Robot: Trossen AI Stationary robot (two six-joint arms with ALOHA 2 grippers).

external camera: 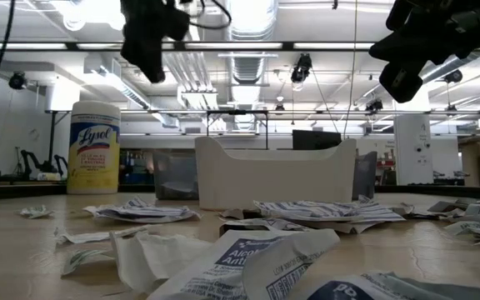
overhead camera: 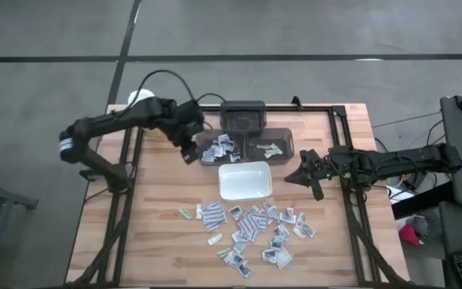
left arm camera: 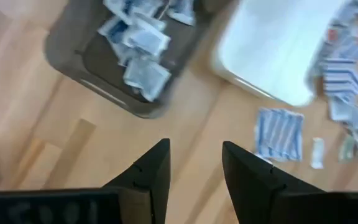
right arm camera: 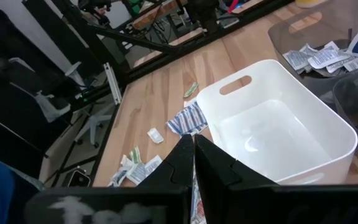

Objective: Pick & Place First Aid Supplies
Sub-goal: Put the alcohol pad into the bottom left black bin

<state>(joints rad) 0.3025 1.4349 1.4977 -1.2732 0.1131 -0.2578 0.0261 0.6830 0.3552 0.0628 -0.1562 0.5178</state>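
The first aid supplies [overhead camera: 251, 229] are small flat packets, white and grey with blue print, strewn over the near half of the wooden table. More packets [left arm camera: 138, 56] lie in a dark grey bin [overhead camera: 219, 147]. My left gripper [left arm camera: 194, 168] hangs open and empty above bare wood just left of that bin, also seen in the high view [overhead camera: 189, 154]. My right gripper [right arm camera: 193, 152] is shut on nothing and hovers right of the white tray [overhead camera: 245, 179], pointing toward it.
A second dark bin [overhead camera: 269, 147] with a few packets stands beside the first, and a black bin [overhead camera: 241, 116] behind them. A yellow canister with a white lid [external camera: 95, 146] stands at the far left. Metal frame rails [overhead camera: 345, 160] run along the table's sides.
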